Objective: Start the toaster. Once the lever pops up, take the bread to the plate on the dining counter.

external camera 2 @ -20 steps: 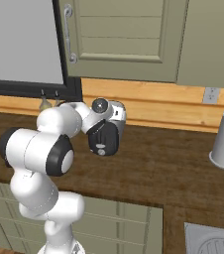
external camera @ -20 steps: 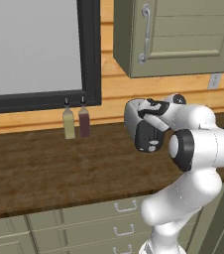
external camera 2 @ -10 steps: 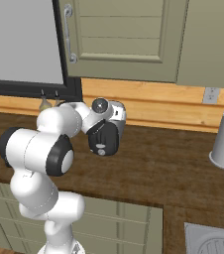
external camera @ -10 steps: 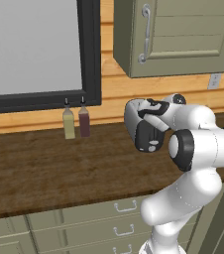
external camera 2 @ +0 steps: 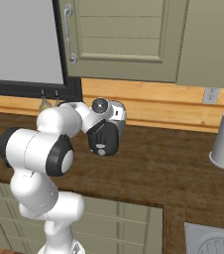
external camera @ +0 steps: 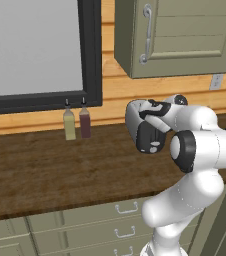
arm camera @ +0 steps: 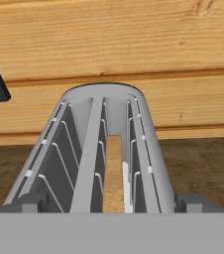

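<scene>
The white arm's end effector [arm camera: 112,204] is hovering with its two dark tips spread wide, straddling the rounded silver-grey metal toaster [arm camera: 91,149] standing on the dark wood-grain tabletop [arm camera: 198,163] against the plank wall. The thin tan-brown bread slice [arm camera: 113,173] is sitting upright in the right-hand slot, gripped by nothing. To start the toaster well, I'd judge the hand is needing to find the end lever, which I cannot make out, and press it straight down without nudging the slice.
</scene>
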Tool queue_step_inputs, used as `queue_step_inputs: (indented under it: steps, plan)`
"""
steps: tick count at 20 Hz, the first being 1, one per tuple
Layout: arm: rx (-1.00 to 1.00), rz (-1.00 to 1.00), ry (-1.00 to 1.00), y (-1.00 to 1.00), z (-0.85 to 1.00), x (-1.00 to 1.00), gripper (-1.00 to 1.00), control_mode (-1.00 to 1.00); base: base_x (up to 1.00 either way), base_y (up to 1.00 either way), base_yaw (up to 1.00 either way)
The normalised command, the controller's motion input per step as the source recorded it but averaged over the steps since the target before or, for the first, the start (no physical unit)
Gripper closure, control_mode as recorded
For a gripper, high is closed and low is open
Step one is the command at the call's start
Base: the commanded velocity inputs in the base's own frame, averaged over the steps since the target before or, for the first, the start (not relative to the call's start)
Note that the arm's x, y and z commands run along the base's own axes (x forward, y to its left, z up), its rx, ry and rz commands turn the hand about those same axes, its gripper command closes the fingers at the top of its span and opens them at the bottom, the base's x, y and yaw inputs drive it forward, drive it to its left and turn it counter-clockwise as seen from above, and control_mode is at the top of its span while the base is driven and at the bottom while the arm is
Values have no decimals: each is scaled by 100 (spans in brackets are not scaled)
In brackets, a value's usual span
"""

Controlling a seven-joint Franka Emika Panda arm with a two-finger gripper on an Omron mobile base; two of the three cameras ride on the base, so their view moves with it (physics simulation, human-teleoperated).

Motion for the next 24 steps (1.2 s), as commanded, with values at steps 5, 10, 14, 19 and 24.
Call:
queue_step_inputs:
  steps: [5,10,14,19,24]
  plan:
    - [0,0,0,0,0,0,-100,-100,0,0,0]
    - [0,0,0,0,0,0,-100,-100,0,0,0]
    - [0,0,0,0,0,0,-100,-100,0,0,0]
    - [0,0,0,0,0,0,-100,-100,0,0,0]
    - [0,0,0,0,0,0,-100,-100,0,0,0]
